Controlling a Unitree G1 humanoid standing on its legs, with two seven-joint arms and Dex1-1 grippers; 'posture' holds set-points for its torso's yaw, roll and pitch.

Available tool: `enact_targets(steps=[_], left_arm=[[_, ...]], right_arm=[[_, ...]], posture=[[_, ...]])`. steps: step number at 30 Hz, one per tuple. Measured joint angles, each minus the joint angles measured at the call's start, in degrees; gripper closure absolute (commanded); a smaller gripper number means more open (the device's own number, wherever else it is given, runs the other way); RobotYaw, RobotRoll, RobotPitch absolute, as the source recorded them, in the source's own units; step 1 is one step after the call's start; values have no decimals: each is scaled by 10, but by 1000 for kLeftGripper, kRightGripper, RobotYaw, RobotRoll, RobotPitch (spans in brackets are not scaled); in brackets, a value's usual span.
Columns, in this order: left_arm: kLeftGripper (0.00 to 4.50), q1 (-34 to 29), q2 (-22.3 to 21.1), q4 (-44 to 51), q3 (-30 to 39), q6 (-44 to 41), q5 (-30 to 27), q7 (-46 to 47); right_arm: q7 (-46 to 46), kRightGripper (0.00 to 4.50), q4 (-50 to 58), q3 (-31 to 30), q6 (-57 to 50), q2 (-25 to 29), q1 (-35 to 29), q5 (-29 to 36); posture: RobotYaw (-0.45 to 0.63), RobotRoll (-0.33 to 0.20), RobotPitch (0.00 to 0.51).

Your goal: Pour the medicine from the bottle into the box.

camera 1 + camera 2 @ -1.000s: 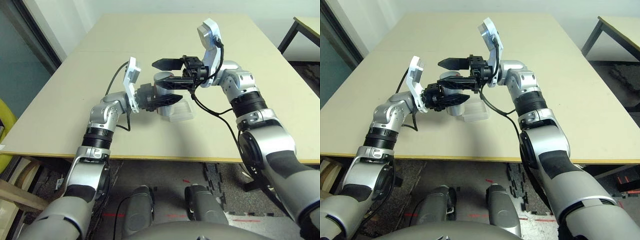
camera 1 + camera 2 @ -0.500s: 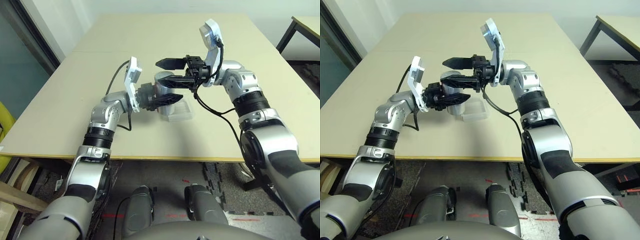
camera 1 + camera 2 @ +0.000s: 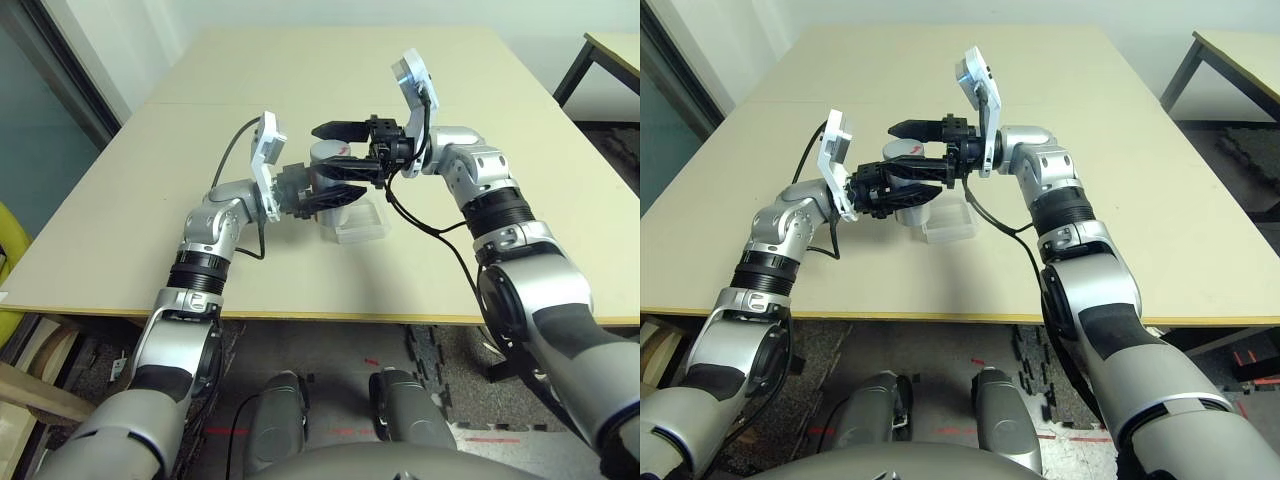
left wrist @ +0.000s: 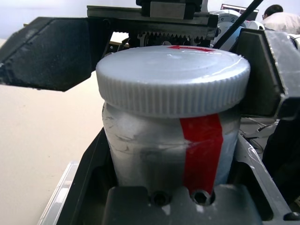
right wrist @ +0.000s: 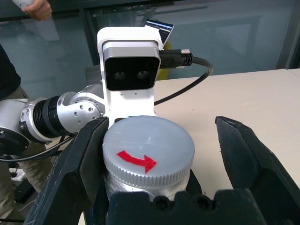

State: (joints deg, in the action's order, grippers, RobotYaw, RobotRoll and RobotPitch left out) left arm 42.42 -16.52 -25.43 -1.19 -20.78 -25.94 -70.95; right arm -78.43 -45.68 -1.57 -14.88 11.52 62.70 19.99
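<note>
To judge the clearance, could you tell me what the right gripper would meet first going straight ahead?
Probably the capped bottle, already between its open fingers, though depth is unclear.

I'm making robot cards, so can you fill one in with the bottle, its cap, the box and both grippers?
bottle: silver, upright, red stripe
cap: grey, on the bottle, red arrow on top
box: clear, shallow, on the table beside the bottle
left gripper: closed around the bottle
right gripper: open, fingers either side of the cap

bright, even light with soft shadows on the pale table (image 3: 300, 285)
</note>
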Motion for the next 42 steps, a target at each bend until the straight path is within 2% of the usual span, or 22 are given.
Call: enact_targets(steps=[9,19,25,32,36,42], left_arm=[[1692,0,-1,-1,0,0,4,10],[1692,0,-5,-8,2,-8,8,37],[1692,-1,-14,-2,6,-2,3,7],[1692,-1,-7,-2,2,-2,3,3],[1692,0,-8,-4,2,4,3,2],[1692,7,-9,-16,3,13,4,2]], right_arm=[[6,0,-25,0,7,3,11,-3],[0,0,-62,0,18,35,19,-6],[50,0,-122,30,31,123,20,-27],[58,0,-153,45,48,128,20,-43],[30,0,-150,45,49,128,20,-46],[-19,0,-90,44,26,116,14,-42]], posture=[[-156,0,56],[-151,0,59],[-154,0,61],[-158,0,58],[-159,0,54],[-162,0,50]])
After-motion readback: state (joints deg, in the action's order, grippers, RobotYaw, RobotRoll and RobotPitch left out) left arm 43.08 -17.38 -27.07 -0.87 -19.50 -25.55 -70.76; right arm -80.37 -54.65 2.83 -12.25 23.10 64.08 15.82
